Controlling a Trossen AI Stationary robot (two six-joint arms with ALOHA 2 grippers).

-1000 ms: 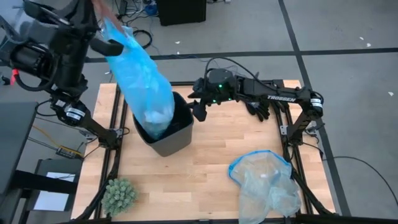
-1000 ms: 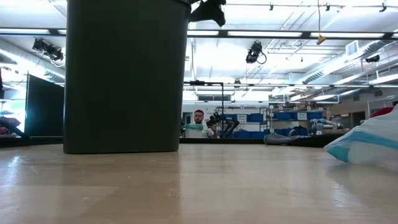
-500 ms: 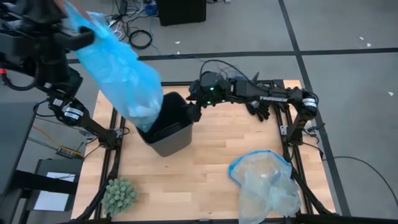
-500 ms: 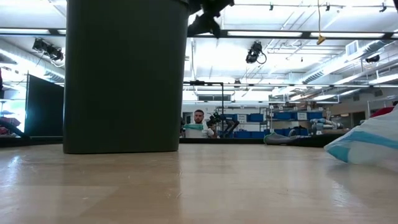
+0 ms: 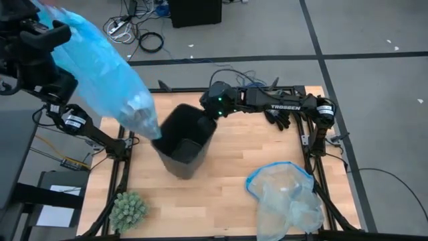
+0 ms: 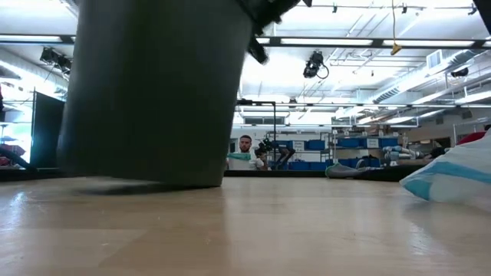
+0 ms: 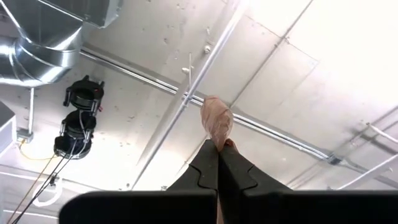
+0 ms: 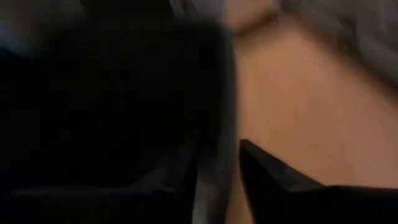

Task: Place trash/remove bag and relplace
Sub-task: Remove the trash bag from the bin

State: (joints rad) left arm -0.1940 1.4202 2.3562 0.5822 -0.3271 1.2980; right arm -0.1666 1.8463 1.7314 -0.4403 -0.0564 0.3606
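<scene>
**Inspector:** Near edge of the table first?

**Onlooker:** A pale clear bag (image 5: 286, 195) lies by the near right corner, a green plant ball (image 5: 128, 210) by the near left. Mid-table, the dark bin (image 5: 184, 139) tips, with the right gripper (image 5: 215, 111) straddling its far rim, one finger either side.

**Inspector:** And the bag?

**Onlooker:** The blue bag (image 5: 107, 73) hangs past the table's left edge, its bottom just clear of the bin. The left gripper (image 7: 217, 163) is pinched tight on its gathered top.

**Inspector:** Handling?

**Onlooker:** Thin, slippery film, I judge. The trash (image 5: 142, 115) sags low, so it should swing. Hold it at the bunched neck.
</scene>
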